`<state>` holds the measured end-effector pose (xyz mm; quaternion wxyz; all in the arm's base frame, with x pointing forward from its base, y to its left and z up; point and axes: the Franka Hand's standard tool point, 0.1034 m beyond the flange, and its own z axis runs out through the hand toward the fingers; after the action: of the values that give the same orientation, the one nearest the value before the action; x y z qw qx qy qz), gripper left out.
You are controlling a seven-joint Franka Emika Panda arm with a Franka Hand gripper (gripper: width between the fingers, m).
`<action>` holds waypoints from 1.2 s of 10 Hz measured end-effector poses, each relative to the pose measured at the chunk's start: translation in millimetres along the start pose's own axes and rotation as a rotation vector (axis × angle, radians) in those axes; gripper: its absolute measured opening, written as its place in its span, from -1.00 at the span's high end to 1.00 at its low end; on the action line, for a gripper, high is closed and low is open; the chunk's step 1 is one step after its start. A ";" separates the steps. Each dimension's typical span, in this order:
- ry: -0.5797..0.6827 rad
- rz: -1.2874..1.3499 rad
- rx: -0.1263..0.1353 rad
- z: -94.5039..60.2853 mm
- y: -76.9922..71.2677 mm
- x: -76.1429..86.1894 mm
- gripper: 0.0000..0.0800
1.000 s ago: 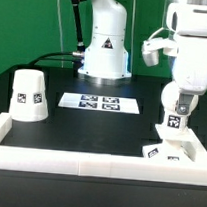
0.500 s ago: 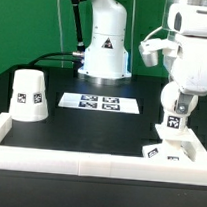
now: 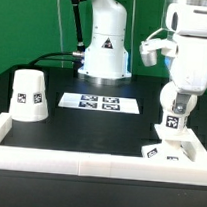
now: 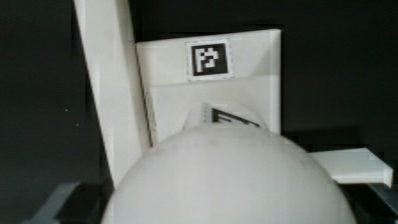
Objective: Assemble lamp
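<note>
Two views tell different halves of this moment. In the exterior view the shade (image 3: pixel 29 94) stands on its wide end on the black surface (image 3: pixel 90 126) at the exterior view's left, two tags facing the camera, right beside the end of the left white rail. The marker board (image 3: pixel 99 103) lies flat near the middle, in front of the arm's pedestal. At the exterior view's right the claw (image 3: pixel 173 126) hangs low with the bulb (image 3: pixel 173 123) in it — the bulb's tag shows between the arm's lower casing and the base (image 3: pixel 163 152), which lies flat in the corner formed by the white rail (image 3: pixel 87 163). From here the bulb is just above the base; whether the two touch I cannot tell.

The wrist view shows none of the shade or the marker board. Instead the bulb's round head (image 4: pixel 222 180) fills the near part of the picture, blurred and pale, and past it lie the base (image 4: pixel 222 75) with a tag on its top and the rail (image 4: pixel 111 90) running alongside it. The claw's fingers (image 4: pixel 365 168) sit close against the bulb on either side — closed on it, holding it.
</note>
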<state>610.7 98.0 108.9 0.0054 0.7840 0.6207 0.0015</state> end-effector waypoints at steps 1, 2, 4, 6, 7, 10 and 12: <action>0.000 0.115 0.000 0.0 -0.7 1.5 -0.44; 0.000 0.251 -0.002 -0.5 -1.5 4.7 -0.44; 0.000 0.467 -0.002 -0.9 -0.9 4.6 -0.44; 0.001 0.648 -0.002 -0.9 -0.5 4.0 -0.44; 0.002 0.710 -0.002 -0.9 -0.4 4.0 -0.44; 0.002 0.933 -0.002 -0.9 -0.3 3.8 -0.45; 0.006 1.078 0.001 -1.3 0.0 3.1 -0.45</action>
<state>611.4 100.9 110.2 0.0018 0.9914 0.1304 0.0059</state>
